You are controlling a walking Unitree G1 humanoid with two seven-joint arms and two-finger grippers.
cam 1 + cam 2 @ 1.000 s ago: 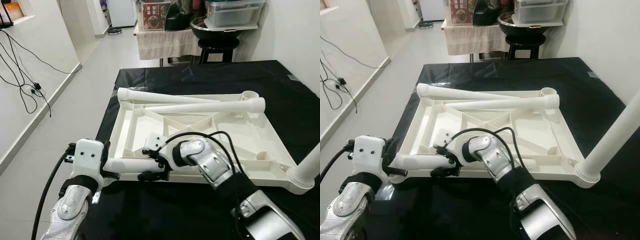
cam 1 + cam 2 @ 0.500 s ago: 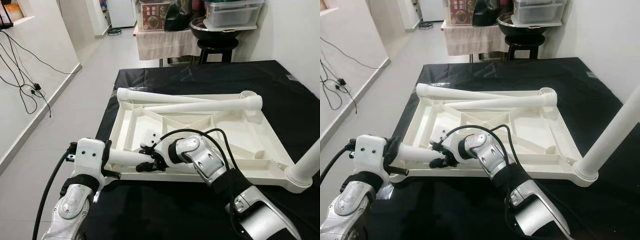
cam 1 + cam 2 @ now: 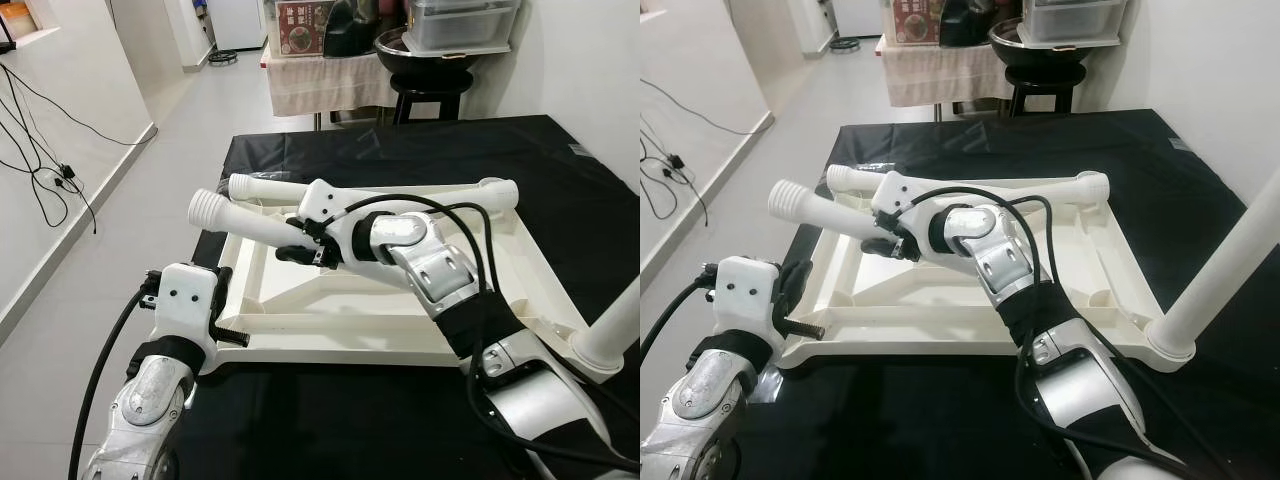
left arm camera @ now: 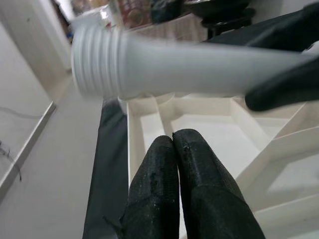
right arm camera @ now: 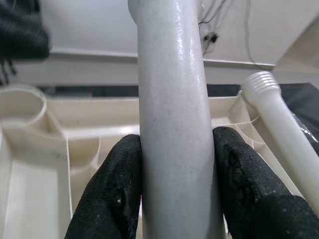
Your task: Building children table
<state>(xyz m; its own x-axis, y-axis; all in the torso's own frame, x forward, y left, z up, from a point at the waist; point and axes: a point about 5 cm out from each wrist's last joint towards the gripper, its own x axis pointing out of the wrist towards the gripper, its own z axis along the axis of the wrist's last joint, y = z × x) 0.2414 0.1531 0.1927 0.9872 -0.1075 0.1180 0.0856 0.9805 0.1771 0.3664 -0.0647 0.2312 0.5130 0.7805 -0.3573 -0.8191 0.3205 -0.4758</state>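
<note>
head stereo downward, wrist cameras close on tabletop (image 3: 500,290)

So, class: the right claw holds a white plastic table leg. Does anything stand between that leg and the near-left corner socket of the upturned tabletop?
Nothing lies inside the white upturned plastic tabletop on that path. The right claw holds the white threaded plastic table leg above it. The shut left claw hovers by that near-left corner and may crowd the way.

My right arm (image 3: 440,280) is silver with rounded shells, a black sleeve at mid-length and a black cable looping over it. The left arm (image 3: 150,400) matches, capped by a boxy white wrist housing (image 3: 185,300) (one threaded screw juts from its side). Fingers (image 4: 199,199) are black and grainy.
</note>
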